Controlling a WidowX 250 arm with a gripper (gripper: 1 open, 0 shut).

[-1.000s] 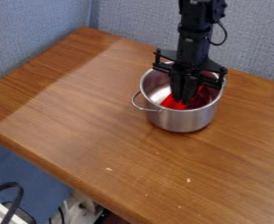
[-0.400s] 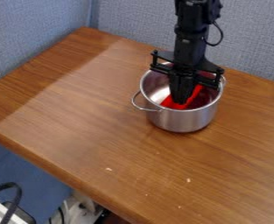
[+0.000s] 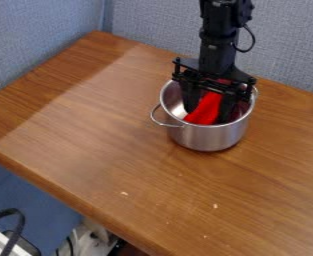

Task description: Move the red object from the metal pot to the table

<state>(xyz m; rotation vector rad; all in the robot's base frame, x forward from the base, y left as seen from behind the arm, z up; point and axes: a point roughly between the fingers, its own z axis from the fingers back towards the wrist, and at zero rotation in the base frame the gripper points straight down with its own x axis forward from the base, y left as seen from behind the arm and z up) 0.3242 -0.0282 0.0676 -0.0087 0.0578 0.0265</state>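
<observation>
Soft even light, low resolution, pale sheen on the table (image 3: 79, 100).

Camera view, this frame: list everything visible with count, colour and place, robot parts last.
table: 1, brown wood, fills most of the view
pot: 1, shiny steel, on the table right of centre
red object: 1, bright red, inside the pot, leaning
wall: blue-grey fabric panels, behind the table
cables: dark, on the floor at bottom left, unclear
gripper: 1, black, pointing down into the pot over the red object; grip not clear

One red object (image 3: 206, 108), one metal pot (image 3: 207, 132), one table (image 3: 92, 120).
</observation>
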